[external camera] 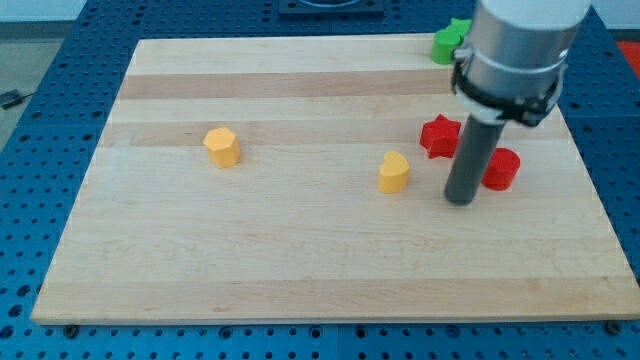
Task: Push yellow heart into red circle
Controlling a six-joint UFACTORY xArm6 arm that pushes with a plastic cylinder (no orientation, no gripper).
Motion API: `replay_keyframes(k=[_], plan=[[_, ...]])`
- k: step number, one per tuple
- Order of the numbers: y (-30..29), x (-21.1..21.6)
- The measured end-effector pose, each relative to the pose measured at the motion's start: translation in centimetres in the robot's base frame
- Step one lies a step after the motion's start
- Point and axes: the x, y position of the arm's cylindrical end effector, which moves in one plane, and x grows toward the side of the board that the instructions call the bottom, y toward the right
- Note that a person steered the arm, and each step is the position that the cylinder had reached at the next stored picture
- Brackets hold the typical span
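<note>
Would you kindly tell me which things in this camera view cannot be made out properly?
- Green block, the view's top: the arm's grey body covers its right part, so its shape is unclear.
- Red circle: the rod hides its left edge.
- Red star: the rod covers its right points.
- My tip shows between yellow heart and red circle; contact with the circle is uncertain.

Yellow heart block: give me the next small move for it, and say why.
Probably swing my tip round to the view's left of the yellow heart block. It now stands between that heart and the red circle block, blocking the path; a push must come from the heart's far side.
</note>
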Motion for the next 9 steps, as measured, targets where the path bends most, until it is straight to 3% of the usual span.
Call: replay_keyframes(k=[2, 3, 6, 9], plan=[[-13.0, 0.7], [-13.7, -2.7], [-0.6, -4.5], [-0.3, -1.3]])
